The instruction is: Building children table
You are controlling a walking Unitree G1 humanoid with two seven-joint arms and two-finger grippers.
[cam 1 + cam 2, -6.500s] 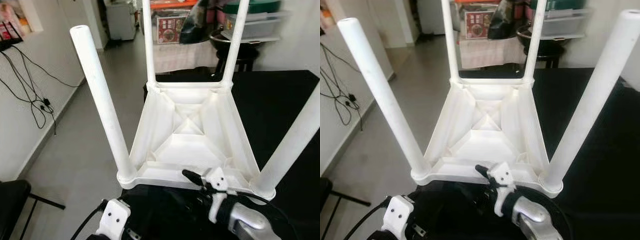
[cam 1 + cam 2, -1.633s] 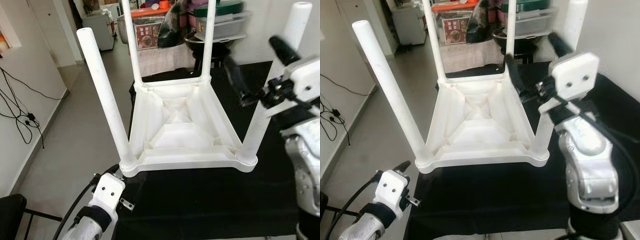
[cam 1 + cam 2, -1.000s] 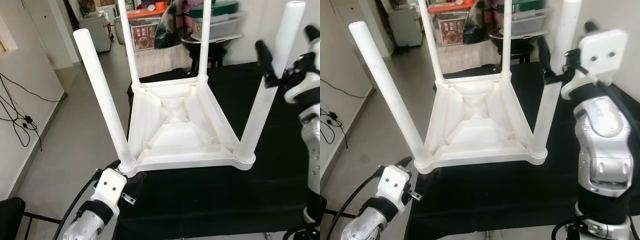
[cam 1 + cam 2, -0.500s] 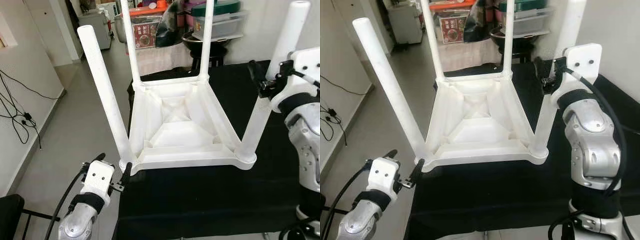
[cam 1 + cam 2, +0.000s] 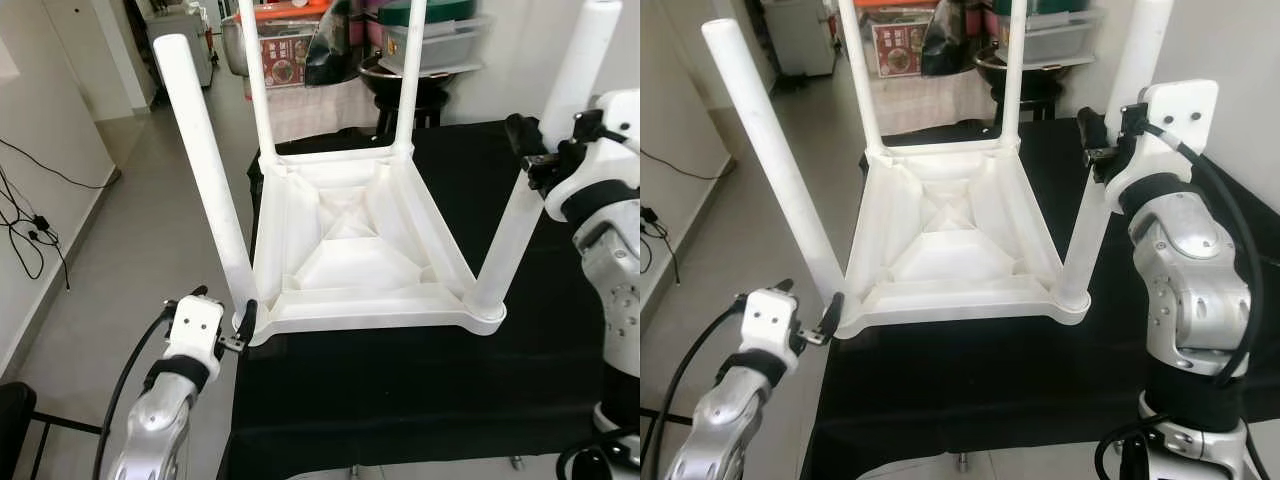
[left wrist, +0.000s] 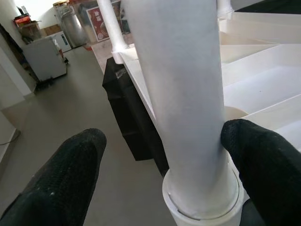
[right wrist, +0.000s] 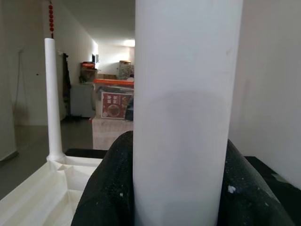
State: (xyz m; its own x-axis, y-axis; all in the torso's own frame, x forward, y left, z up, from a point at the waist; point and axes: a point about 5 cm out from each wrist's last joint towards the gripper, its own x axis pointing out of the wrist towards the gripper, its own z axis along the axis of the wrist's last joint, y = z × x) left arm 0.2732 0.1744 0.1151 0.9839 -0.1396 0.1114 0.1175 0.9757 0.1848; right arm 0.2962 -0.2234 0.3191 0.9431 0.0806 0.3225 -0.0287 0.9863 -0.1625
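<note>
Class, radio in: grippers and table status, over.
Right gripper clamped on near-right leg. Left gripper open around near-left leg. Upturned white plastic table on black-covered surface.

tables: 1 white children's table (image 5: pixel 350 240), upside down | legs: 4 (image 5: pixel 205 160) | grippers: 2, left gripper (image 5: pixel 222 320), right gripper (image 5: pixel 545 150) | black-covered surface: 1 (image 5: pixel 400 390)

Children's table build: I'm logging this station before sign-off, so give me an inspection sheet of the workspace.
Surface: black-covered table, bare near the front edge.
Job's things: white children's table lying upside down, four legs pointing up.
Clutter: nothing seen on the surface.
Grippers: left hand open around the near-left leg at its base; right hand shut on the near-right leg.
Cables: black cords along the left wall.
Surroundings: grey floor, storage boxes and a printed box behind.
</note>
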